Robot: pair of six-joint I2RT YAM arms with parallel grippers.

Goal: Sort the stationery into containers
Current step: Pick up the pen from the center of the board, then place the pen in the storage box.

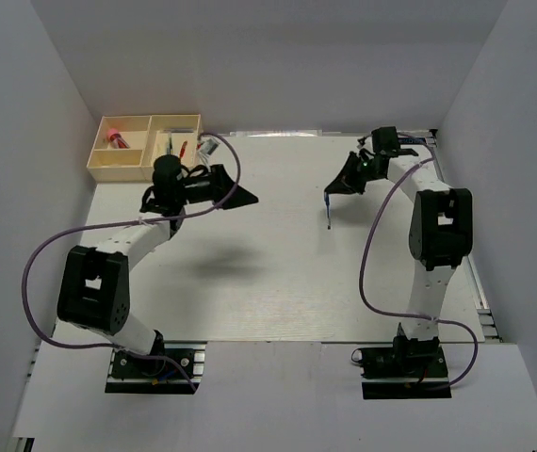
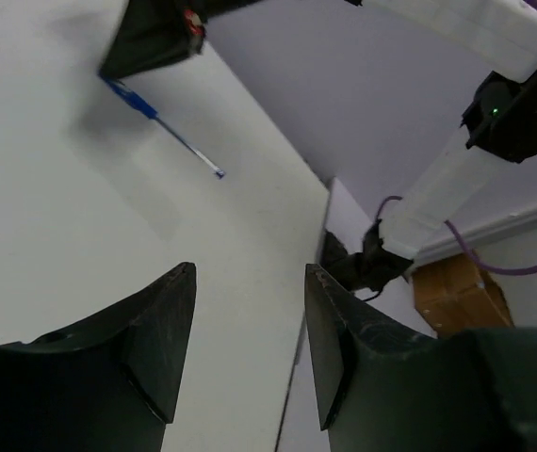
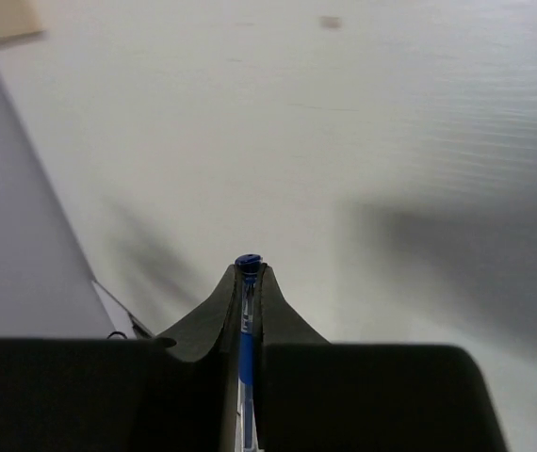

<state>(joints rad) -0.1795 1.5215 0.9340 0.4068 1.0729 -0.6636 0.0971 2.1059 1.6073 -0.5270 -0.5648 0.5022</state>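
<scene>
Right gripper (image 3: 248, 273) is pressed together on the blue pen (image 3: 246, 350), pinching it near its capped end so that the rest hangs free below the fingers, tip towards the table (image 1: 278, 273). Gripped at one end like this, the pen probably dangles straight and can be lowered lengthwise into a compartment. It is well to the right of the tray (image 1: 118, 173), across most of the table's far half.

Left gripper (image 2: 250, 282) stands spread, with nothing between its jaws. It sits just in front of the tray and points away from it, to the right, seemingly keeping out of the way or waiting for a hand-over; which one, I cannot tell.

Inside the tray, a pink cylinder (image 1: 116, 138) lies in the far left compartment and several pens (image 1: 178, 148) in the larger right one. The small pale thing just beyond the tray's right edge is the cable connector on the left gripper.

Right arm reaches forward from its base, elbow high, wrist bent leftwards towards the tray. Left arm stretches forward low, forearm angled towards the tray's front.
</scene>
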